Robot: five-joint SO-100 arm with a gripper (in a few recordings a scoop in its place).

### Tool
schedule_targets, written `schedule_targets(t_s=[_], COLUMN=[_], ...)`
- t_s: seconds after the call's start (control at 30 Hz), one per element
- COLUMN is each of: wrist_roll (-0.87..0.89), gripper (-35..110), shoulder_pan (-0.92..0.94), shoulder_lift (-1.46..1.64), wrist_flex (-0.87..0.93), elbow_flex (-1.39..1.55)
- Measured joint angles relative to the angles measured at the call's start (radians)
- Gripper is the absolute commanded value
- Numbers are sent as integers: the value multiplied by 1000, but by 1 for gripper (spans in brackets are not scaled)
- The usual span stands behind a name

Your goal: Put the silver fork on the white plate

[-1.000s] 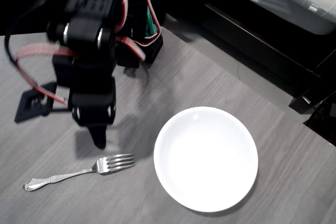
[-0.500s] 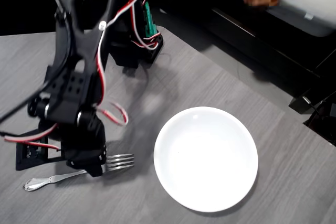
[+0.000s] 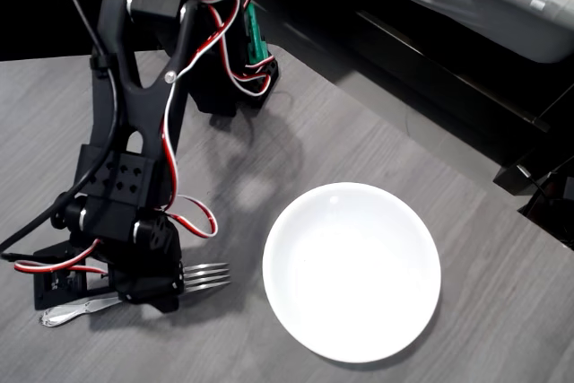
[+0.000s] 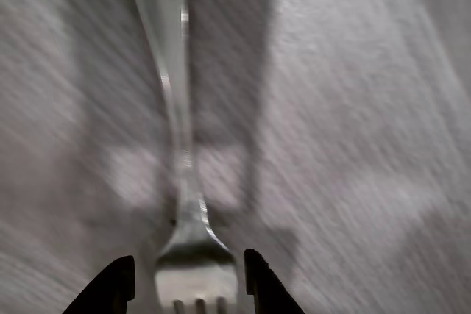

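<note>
Partly hidden silver fork (image 3: 204,275), gripper (image 4: 190,284) astride (blurred)

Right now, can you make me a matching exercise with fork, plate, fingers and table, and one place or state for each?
Things:
1. fork
2. plate
3. fingers
4. table

States:
A. grey wood grain
B. white, nothing on it
C. one on each side of the fork's head, in the wrist view
D. flat on the table, tines toward the plate

Pairs: 1-D, 2-B, 3-C, 4-A
</note>
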Motion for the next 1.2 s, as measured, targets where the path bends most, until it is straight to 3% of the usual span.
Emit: schedule_targets(t_s=[0.17, 0.27, 0.77, 1.2], wrist_roll=[0, 0, 0, 0], gripper=[14, 0, 0, 0], shoulder_pan=[-5, -3, -3, -12], shoulder_lift=[-35, -61, -75, 146], wrist_flex=[-3, -8, -11, 146], elbow_flex=[-12, -26, -48, -95])
